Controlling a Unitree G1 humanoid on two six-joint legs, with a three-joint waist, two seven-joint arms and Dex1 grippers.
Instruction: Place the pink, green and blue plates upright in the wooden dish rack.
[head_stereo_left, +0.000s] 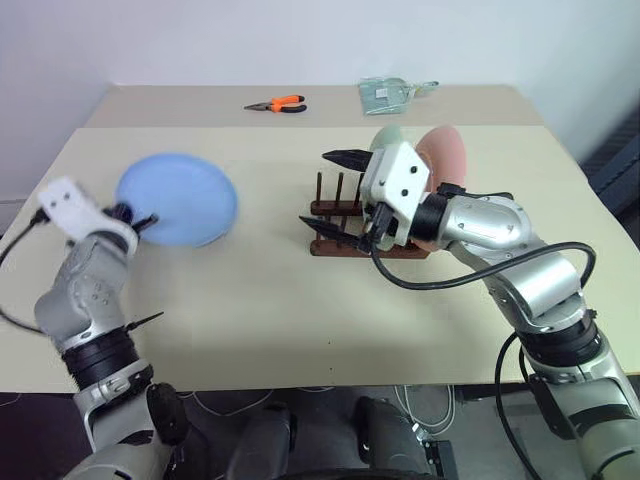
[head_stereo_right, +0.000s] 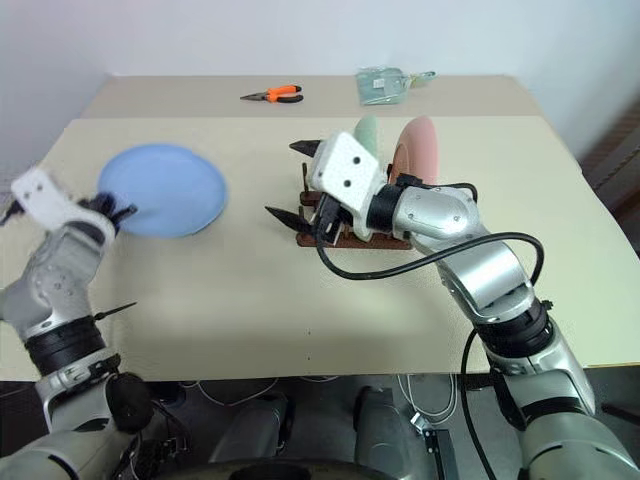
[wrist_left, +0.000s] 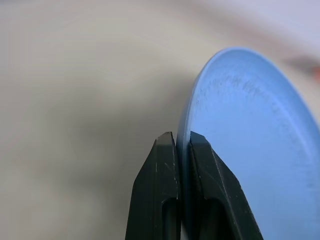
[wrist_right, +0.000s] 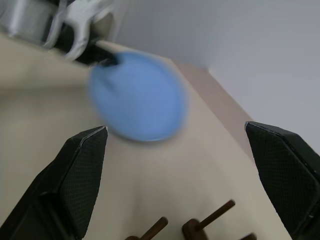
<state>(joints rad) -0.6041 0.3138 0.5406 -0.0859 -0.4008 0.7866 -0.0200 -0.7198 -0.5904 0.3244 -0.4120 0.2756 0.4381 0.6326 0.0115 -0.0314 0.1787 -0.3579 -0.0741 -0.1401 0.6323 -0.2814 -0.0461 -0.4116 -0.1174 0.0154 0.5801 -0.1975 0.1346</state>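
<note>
- I have the left pincer (head_stereo_left: 130, 222) clamped on the rim of the blue plate (head_stereo_left: 180, 198); in the left wrist view both black fingers (wrist_left: 157, 190) sit tight on either face of the rim, with the plate's disc fanning away past them.
- The blue plate looks lifted at the held edge, tilted rather than flat on the desk (head_stereo_left: 300, 300), at the robot's left side and well apart from the rack.
- The wooden dish rack (head_stereo_left: 335, 215) lies off to the right of the held plate, near mid-desk. The green plate (head_stereo_right: 367, 135) and the pink plate (head_stereo_right: 418, 148) already stand upright in its right-hand part, so the free pegs are at the rack's left end, the end nearest my left arm.
- The right pincer (head_stereo_right: 298, 180) hangs just in front of that free end, jaws wide apart and holding nothing, its fingers aimed leftward toward the blue plate, as the right wrist view confirms.
- What I judge the next move turns on: the plate must travel rightward and come fully on edge, its face parallel to the two standing plates, to slip between the free pegs. The right pincer is in that path, so either it takes the plate or it clears out.
</note>
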